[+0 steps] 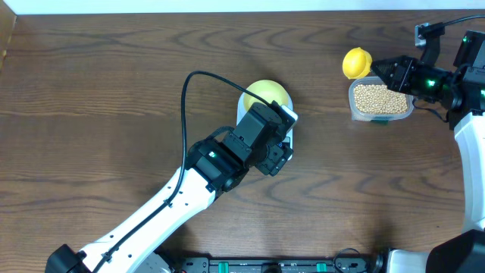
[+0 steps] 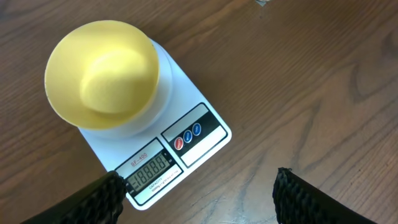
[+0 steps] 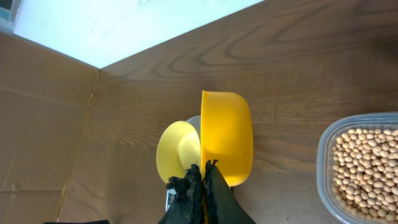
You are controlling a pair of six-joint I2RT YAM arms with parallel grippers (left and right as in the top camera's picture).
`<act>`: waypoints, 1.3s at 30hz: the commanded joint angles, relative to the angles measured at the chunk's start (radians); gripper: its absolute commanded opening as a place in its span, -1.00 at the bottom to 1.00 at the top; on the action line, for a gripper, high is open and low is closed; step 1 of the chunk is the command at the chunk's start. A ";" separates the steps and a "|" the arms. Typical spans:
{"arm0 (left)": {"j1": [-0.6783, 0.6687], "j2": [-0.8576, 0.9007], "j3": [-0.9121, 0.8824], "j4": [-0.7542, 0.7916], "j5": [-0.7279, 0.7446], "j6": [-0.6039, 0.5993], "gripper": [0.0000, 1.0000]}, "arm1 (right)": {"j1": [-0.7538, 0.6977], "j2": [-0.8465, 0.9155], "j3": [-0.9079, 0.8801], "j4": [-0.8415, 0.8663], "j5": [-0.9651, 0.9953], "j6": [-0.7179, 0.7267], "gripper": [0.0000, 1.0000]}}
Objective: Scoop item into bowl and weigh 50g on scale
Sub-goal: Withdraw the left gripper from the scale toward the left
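Note:
The pale yellow bowl stands on the white scale, and I see no beans in it. The scale's display is lit. My left gripper is open and empty, its fingers either side of the scale's front corner; in the overhead view it covers most of the scale, with the bowl behind it. My right gripper is shut on the handle of a bright yellow scoop, held above the table left of the clear tub of beans. Overhead, the scoop sits just beyond the tub.
The clear tub stands at the table's far right. A black cable loops up from the left arm. The table's far edge meets a white wall, with brown cardboard at the left side.

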 commanded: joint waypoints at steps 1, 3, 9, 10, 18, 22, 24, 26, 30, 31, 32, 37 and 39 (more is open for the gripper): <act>0.003 -0.006 -0.002 -0.001 -0.143 0.003 0.81 | 0.002 -0.011 0.016 -0.003 -0.006 -0.021 -0.98; 0.004 -0.006 -0.002 -0.017 -0.270 0.002 0.81 | 0.002 -0.011 0.016 -0.004 0.013 -0.021 -0.98; 0.056 -0.014 -0.003 -0.081 -0.175 0.098 0.65 | 0.002 -0.011 0.016 -0.003 0.043 -0.021 -0.98; 0.079 -0.023 -0.003 -0.096 -0.096 0.158 0.65 | 0.002 -0.011 0.016 -0.003 0.054 -0.021 -0.98; 0.341 -0.171 -0.062 -0.212 0.180 0.369 0.57 | 0.002 -0.011 0.016 -0.003 0.054 -0.021 -0.98; 0.482 -0.255 -0.140 -0.145 0.333 0.411 0.56 | 0.002 -0.011 0.016 -0.005 0.054 -0.021 -0.98; 0.571 -0.308 -0.206 -0.116 0.459 0.455 0.56 | 0.002 -0.011 0.016 -0.005 0.054 -0.021 -0.98; 0.607 -0.332 -0.246 -0.115 0.544 0.522 0.57 | 0.002 -0.011 0.016 -0.005 0.054 -0.021 -0.98; 0.609 -0.331 -0.268 -0.119 0.569 0.549 0.60 | 0.002 -0.011 0.016 -0.011 0.054 -0.021 -0.98; 0.609 -0.330 -0.268 -0.119 0.568 0.549 0.61 | 0.002 -0.011 0.016 -0.016 0.054 -0.021 -0.98; 0.609 -0.328 -0.268 -0.118 0.562 0.549 0.64 | 0.002 -0.011 0.016 -0.019 0.054 -0.021 -0.98; 0.609 -0.324 -0.268 -0.129 0.494 0.549 0.95 | 0.002 -0.011 0.016 -0.027 0.054 -0.022 -0.98; 0.609 -0.323 -0.268 -0.135 0.444 0.549 0.95 | 0.002 -0.011 0.016 -0.027 0.054 -0.022 -0.98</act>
